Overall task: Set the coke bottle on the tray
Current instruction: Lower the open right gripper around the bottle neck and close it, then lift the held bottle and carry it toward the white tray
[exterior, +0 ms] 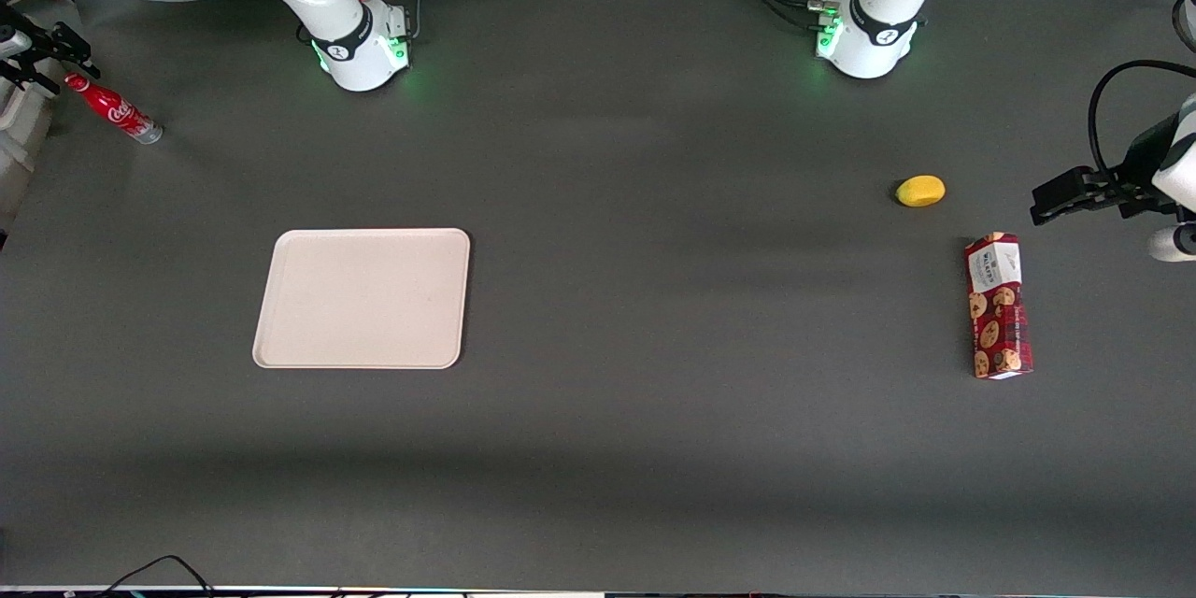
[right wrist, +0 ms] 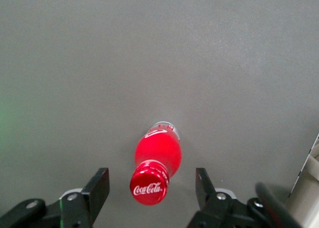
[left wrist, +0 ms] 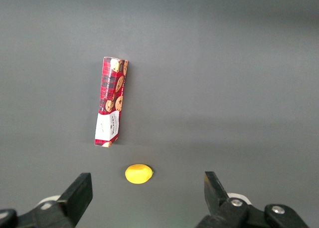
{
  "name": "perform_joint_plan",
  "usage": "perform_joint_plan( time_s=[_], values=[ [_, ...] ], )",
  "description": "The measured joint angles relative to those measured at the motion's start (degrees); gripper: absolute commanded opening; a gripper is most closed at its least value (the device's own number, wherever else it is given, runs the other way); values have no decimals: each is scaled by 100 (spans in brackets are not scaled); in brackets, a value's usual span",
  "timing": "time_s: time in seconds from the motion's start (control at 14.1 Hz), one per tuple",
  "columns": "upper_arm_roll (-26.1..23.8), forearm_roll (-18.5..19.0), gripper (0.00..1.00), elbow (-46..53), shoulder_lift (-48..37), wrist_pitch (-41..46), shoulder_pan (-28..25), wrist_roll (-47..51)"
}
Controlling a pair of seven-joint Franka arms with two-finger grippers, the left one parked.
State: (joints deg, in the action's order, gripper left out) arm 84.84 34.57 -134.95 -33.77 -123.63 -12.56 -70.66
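Right now the gripper [right wrist: 152,185] is up at the working arm's end of the table, hovering above the coke bottle [exterior: 113,109]. Fingers [right wrist: 98,187] are spread apart, one either side of the red cap, not touching it in the wrist view. Bottle [right wrist: 157,164] stands upright on the dark table [exterior: 654,206], silvery base down, nothing gripping it. From the front most of the gripper is cut off at the frame edge, so height above the cap is hard to judge, probably just above it.

Tray [exterior: 363,297] is beige, flat on the table, bare, well apart from the bottle and nearer the front camera.

Toward the parked arm's end: a yellow lemon-like fruit [exterior: 920,191] and a red cookie box [exterior: 998,306] lying flat, box nearer the front camera than the fruit, the two near each other but not touching.
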Motion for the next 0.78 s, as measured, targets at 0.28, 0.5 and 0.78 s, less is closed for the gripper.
perform_joint_plan(
  time_s=[0.28,0.5,0.78],
  values=[
    [116,0,58,0,-19,-2,-12,-40],
    [120,0,45,0,-33,-5,-14,-117],
    [120,-1,32,0,-36,-7,-14,-138]
  ],
)
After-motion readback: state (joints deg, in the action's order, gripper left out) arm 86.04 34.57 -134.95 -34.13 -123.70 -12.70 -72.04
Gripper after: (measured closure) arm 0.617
